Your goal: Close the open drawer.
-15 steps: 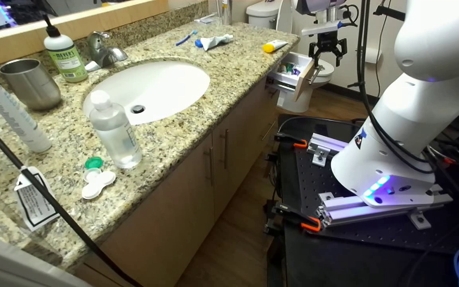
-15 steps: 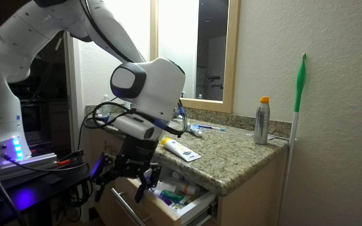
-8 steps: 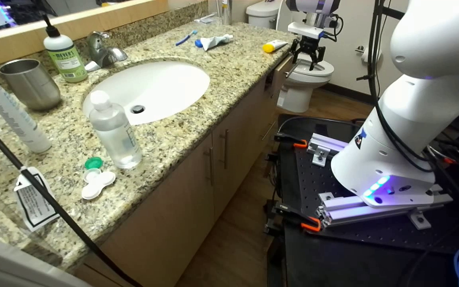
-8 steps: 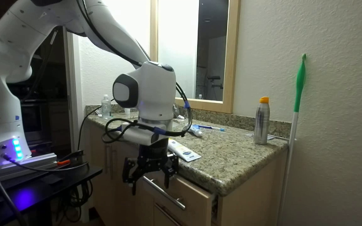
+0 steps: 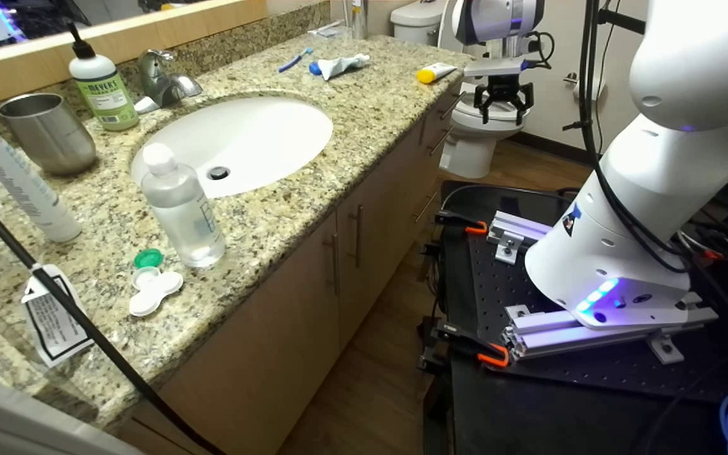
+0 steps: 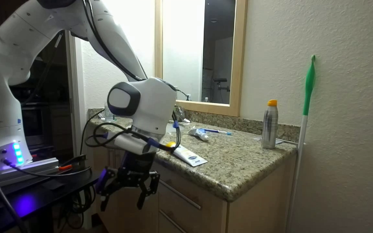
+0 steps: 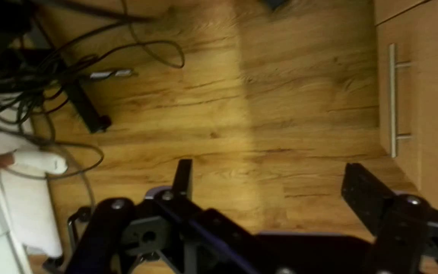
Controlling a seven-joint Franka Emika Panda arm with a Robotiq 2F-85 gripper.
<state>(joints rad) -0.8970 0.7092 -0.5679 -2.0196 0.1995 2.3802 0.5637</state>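
The top drawer (image 6: 194, 192) is pushed in, its front flush under the granite counter in both exterior views; it also shows in an exterior view (image 5: 441, 112). Its metal bar handle (image 6: 181, 194) faces outward. What the drawer holds is hidden. My gripper (image 6: 121, 205) is open and empty, pointing down in front of the cabinet and apart from the drawer front. It also hangs open before the toilet in an exterior view (image 5: 502, 119). In the wrist view the open fingers (image 7: 268, 167) have only wooden floor between them.
The granite counter (image 6: 231, 161) edge overhangs the drawers. A yellow-capped tube (image 6: 189, 156) lies near that edge, and a spray can (image 6: 270, 124) stands farther back. A cabinet handle (image 7: 392, 99) is at the wrist view's right. Cables (image 7: 86, 61) lie at left. A toilet (image 5: 487, 136) stands behind.
The drawer stood open with its contents showing, was nearly shut half a second ago, and is now flush. My gripper moved toward the cabinet, then back away from the drawer. It stayed open.
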